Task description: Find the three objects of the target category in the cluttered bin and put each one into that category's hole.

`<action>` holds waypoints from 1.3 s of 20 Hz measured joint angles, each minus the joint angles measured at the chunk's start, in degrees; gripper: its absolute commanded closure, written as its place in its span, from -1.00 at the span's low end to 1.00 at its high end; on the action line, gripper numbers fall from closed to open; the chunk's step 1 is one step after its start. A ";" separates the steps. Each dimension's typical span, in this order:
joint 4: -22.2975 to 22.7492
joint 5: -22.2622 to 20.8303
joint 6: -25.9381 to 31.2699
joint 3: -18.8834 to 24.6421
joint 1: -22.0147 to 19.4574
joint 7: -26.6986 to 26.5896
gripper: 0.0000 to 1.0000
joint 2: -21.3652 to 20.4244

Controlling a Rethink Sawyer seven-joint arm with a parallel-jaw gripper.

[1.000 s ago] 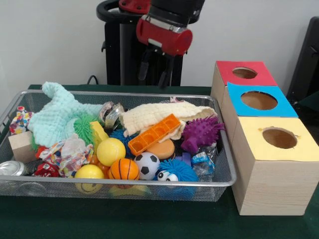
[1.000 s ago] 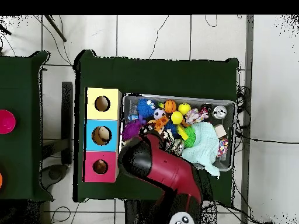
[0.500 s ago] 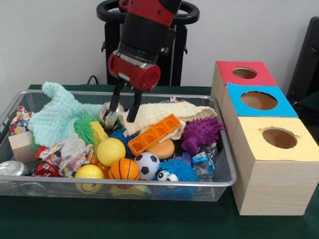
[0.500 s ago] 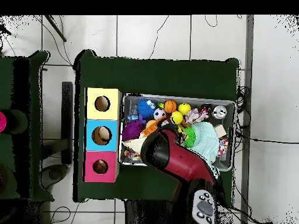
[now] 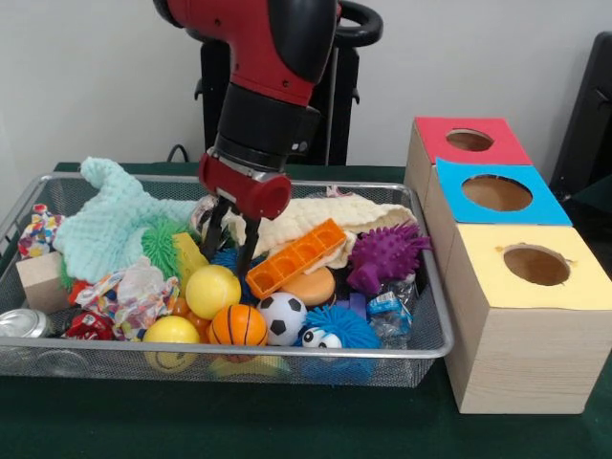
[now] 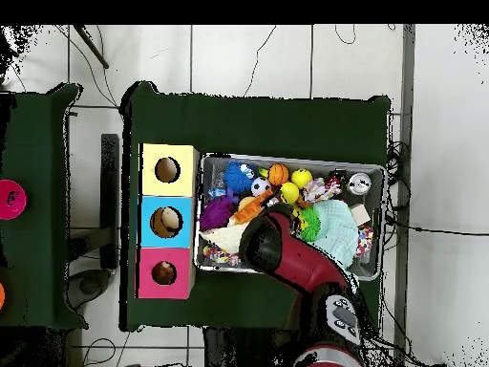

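Observation:
The bin is a silver wire-mesh basket full of toys and cloths; it also shows in the overhead view. My gripper is open and points down into the bin's middle, its fingertips just behind a yellow ball and left of an orange moulded tray. A blue spiky toy sits between and behind the fingers. A small basketball, a soccer ball and a yellow smiley ball lie at the front. In the overhead view the red arm hides the gripper.
Three wooden boxes with round holes stand right of the bin: red top, blue top, yellow top. A mint cloth, cream cloth, purple spiky toy, can and wooden block crowd the bin.
My arm has swung from above the bin's back rim leftward and down, so the open gripper now reaches in among the toys behind the yellow ball.

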 measured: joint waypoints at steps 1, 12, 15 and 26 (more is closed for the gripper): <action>-0.01 0.00 0.00 0.22 0.02 0.00 -1.00 0.27; 0.16 0.04 -0.01 0.44 3.37 0.00 -1.00 -0.47; 0.66 0.20 -0.01 0.43 4.82 0.00 -1.00 -1.39; 5.94 -1.68 0.09 1.92 2.25 0.00 -1.00 -6.59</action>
